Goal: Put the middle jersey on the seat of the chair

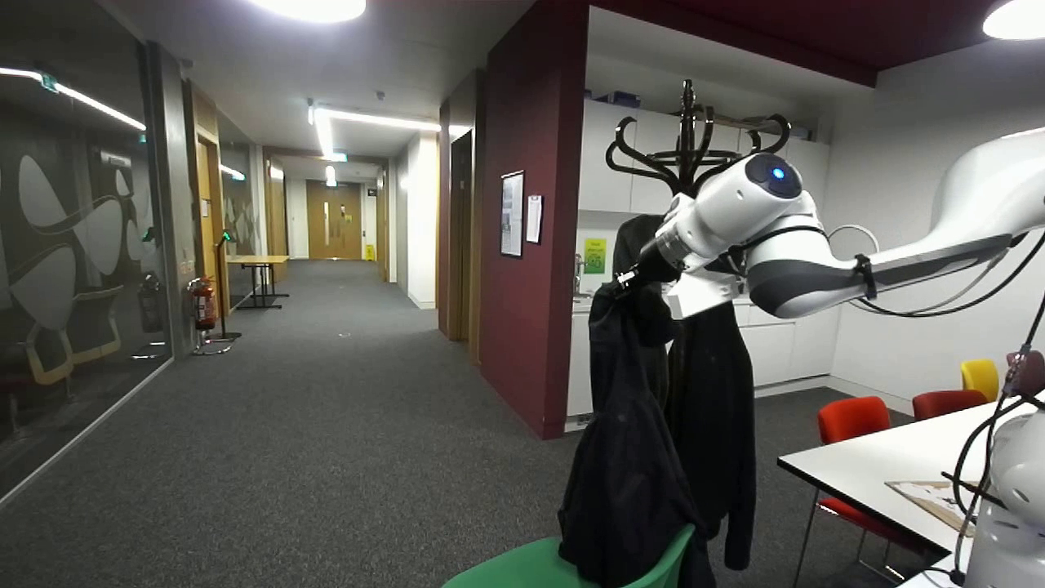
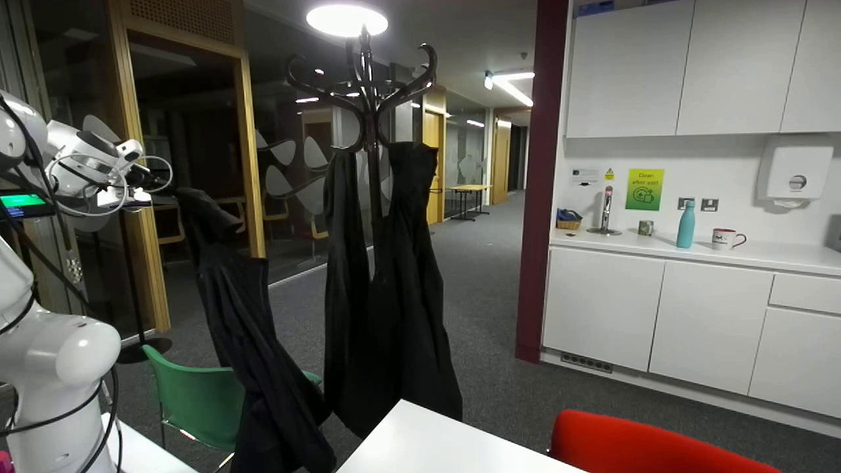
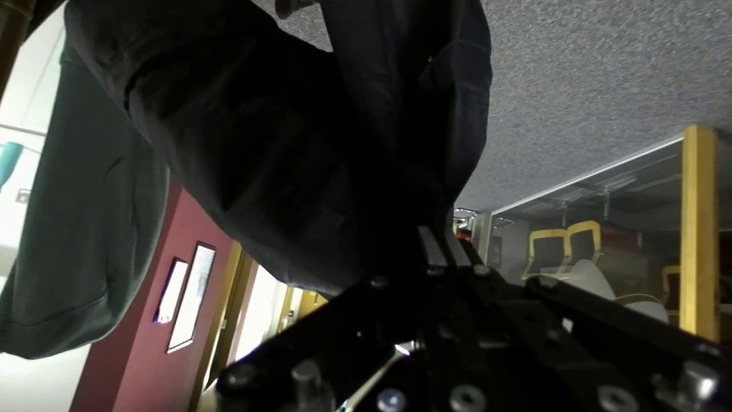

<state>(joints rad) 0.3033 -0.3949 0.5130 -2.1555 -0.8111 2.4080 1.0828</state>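
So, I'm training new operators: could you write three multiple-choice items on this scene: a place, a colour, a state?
1. Where is the turquoise bottle?
A. Floor
B. Kitchen counter
C. Red chair

2. What colour is the chair that the dark jersey overlaps in both exterior views?
A. Green
B. Yellow
C. Red

3. That jersey is:
A. folded on the table
B. lying on the floor
C. hanging from the jaws

1 B: it stands there, right of the tap.
2 A: green shows on both sides of the jersey.
3 C: its upper end meets the jaws.
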